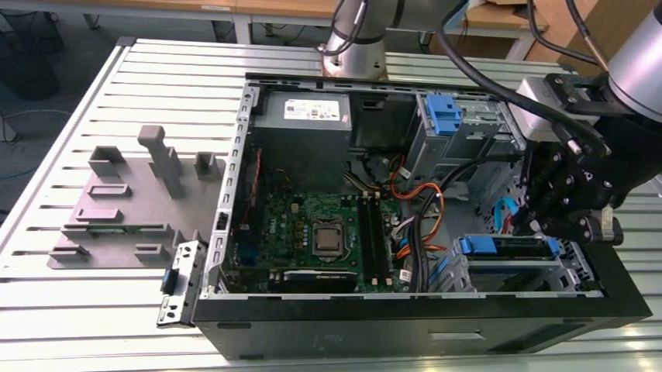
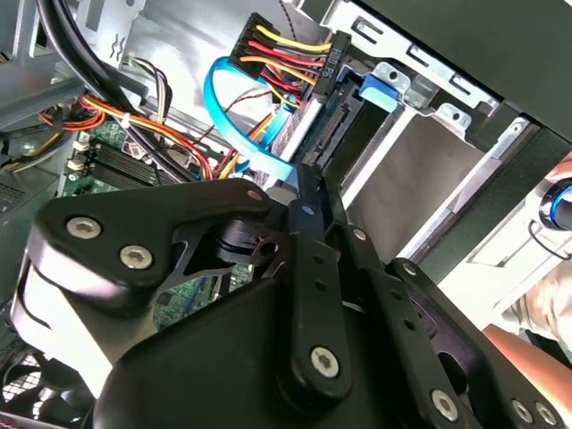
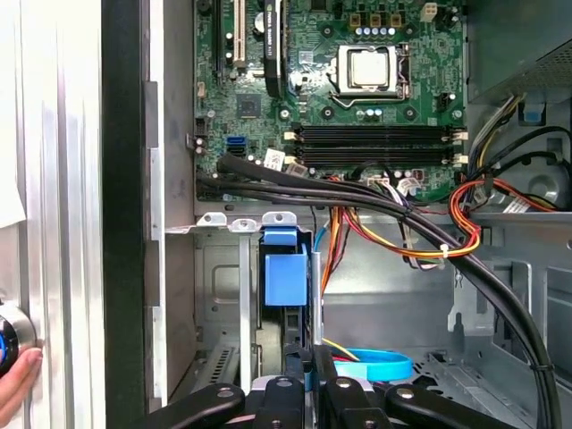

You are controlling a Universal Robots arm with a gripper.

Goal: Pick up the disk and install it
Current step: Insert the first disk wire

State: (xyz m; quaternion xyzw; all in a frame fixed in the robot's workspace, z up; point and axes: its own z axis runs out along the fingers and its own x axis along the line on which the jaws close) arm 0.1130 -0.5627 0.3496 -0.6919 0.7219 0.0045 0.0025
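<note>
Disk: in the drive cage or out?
In. The disk, blue rails showing, sits inside the drive cage with the gripper at it. Fully seated: cannot tell.

Open-topped case (image 1: 414,329) on the slatted worktop (image 1: 93,310); free entry from above over the flat motherboard (image 1: 310,225). Toward the drive cage (image 1: 579,271), barred by a black cable bundle (image 3: 357,198) and orange-red wires (image 3: 465,223) slung across, with a blue cable (image 3: 375,365) looped just beside the gripper (image 3: 302,384). Narrow cage slot, partly taken by a blue tab (image 3: 286,277). Outside the case wall (image 3: 125,223), a person's hand (image 3: 13,386). Open worktop at the exterior view's left, save for a grey fixture block (image 1: 124,209).
</note>
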